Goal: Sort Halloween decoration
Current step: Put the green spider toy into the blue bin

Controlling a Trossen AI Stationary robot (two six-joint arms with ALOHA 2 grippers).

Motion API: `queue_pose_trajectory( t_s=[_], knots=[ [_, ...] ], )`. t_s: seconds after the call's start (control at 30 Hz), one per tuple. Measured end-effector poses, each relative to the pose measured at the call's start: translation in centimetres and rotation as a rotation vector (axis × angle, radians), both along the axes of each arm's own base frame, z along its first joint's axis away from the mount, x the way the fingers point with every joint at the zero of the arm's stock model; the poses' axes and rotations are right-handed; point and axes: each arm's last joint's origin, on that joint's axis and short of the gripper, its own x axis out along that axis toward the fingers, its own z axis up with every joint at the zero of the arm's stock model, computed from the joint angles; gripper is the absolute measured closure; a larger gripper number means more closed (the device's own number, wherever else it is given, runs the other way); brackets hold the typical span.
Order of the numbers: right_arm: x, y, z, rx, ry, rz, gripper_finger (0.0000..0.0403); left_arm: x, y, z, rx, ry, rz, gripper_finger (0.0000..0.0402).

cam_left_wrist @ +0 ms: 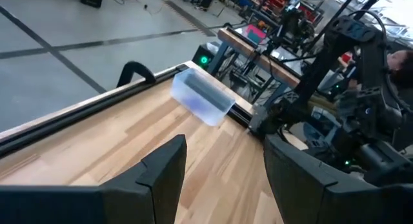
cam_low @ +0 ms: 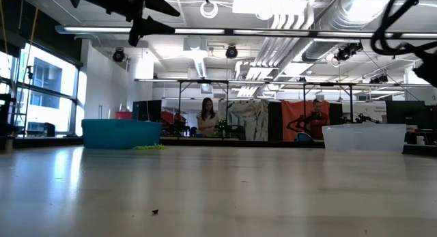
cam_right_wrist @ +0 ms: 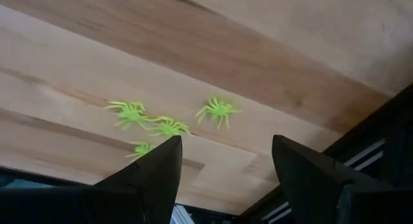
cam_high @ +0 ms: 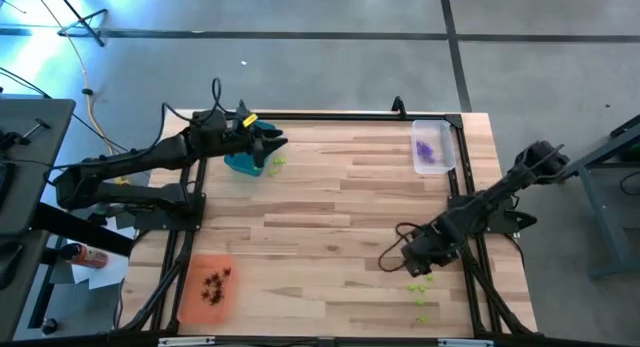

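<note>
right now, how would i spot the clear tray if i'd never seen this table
Look at the wooden table from above and go to its far right corner, beyond the right gripper. The clear tray sits against that edge. Unlike the teal tray and orange tray, it is see-through and holds purple trinkets.

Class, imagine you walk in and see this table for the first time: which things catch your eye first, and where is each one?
Three trays stand out on the wooden table: a teal tray at the far left under the open left gripper, a clear tray of purple trinkets at the far right, and an orange tray of dark trinkets at the near left. Lime green spiders lie loose below the open right gripper.
</note>
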Motion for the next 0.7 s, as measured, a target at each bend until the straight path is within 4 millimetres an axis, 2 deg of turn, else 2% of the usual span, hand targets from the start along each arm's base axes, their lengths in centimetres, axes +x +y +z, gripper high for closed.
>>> queue_pose_trajectory(
  t_s=[0.33,0.53,0.7],
  knots=[
    [-1.5,1.6,-1.9,0.027,0.003,-0.053,0.0167,0.6,0.1,-0.3,-0.025,-0.002,-0.005,0.0211],
    [-2.4,1.4,-3.5,0.023,0.018,-0.088,0.0167,0.6,0.1,-0.3,-0.025,-0.001,-0.005,0.0211],
    [-2.5,1.2,-3.9,-0.008,-0.005,-0.126,0.0176,0.6,0.1,-0.3,-0.025,-0.001,-0.005,0.0211]
  ],
)
